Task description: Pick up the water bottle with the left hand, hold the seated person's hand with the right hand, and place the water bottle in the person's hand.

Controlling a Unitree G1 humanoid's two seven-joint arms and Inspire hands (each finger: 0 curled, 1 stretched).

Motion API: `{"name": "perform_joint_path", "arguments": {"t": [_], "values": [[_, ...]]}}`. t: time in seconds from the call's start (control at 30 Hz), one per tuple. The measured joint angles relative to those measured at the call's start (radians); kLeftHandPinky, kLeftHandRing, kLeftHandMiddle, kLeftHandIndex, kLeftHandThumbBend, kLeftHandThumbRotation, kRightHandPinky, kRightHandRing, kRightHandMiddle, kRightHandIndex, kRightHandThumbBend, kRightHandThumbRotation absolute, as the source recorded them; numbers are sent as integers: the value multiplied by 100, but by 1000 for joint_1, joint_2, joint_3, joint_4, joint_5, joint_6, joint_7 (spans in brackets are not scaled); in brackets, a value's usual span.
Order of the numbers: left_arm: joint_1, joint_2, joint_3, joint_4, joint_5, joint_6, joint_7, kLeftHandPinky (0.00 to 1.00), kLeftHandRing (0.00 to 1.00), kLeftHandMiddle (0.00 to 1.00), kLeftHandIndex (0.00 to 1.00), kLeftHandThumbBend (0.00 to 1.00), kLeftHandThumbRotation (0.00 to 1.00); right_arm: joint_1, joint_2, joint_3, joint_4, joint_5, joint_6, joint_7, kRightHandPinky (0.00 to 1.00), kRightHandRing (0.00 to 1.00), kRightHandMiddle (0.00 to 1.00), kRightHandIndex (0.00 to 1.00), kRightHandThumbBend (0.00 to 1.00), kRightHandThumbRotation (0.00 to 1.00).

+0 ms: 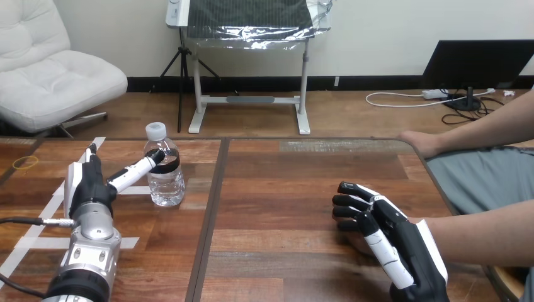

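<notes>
So from where I stood, this thing was barely started. The clear plastic water bottle with the white cap (165, 171) was standing upright on the brown wooden table (283, 189), left of centre in the frame, not lifted at all. The robot's left hand (88, 184) was just beside it at the lower left. It had a straight finger stretched out with the tip against the bottle's side, and nothing was actually wrapped round it. I'd call that reaching, not a grab.

Down at the lower right, the robot's right hand (393, 242) sat on top of the end of the person's bare forearm (482, 234), which came in from the right edge. The person's hand was pretty much hidden underneath, so honestly I couldn't tell whether the robot had a real hold or was only resting there.

My read is that the hand-holding part was maybe underway. The pickup, the carry across the table and the handover were all left to do.
</notes>
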State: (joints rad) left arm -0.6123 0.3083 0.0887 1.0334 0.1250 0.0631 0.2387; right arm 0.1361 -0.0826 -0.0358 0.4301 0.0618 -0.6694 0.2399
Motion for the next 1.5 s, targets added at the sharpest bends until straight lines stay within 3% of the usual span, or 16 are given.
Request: {"name": "perform_joint_path", "arguments": {"t": [0.37, 0.8, 1.1, 1.5], "values": [[-3, -4, -12, 2, 4, 0, -3, 96, 100, 100, 100, 100, 55, 0, 0, 0, 0, 1, 0, 1, 68, 74, 76, 78, 78, 79], [-15, -12, -31, 4, 2, 3, -42, 97, 100, 100, 100, 100, 56, 0, 0, 0, 0, 1, 0, 5, 68, 74, 76, 78, 79, 79], [-49, -18, -35, 17, -2, 38, -83, 93, 100, 100, 100, 100, 58, 0, 0, 0, 0, 1, 0, 5, 68, 74, 76, 78, 79, 80], [-105, -34, -35, 43, -5, 40, -112, 91, 100, 100, 100, 100, 59, 0, 0, 0, 0, 1, 0, 5, 68, 73, 75, 78, 80, 79]]}}
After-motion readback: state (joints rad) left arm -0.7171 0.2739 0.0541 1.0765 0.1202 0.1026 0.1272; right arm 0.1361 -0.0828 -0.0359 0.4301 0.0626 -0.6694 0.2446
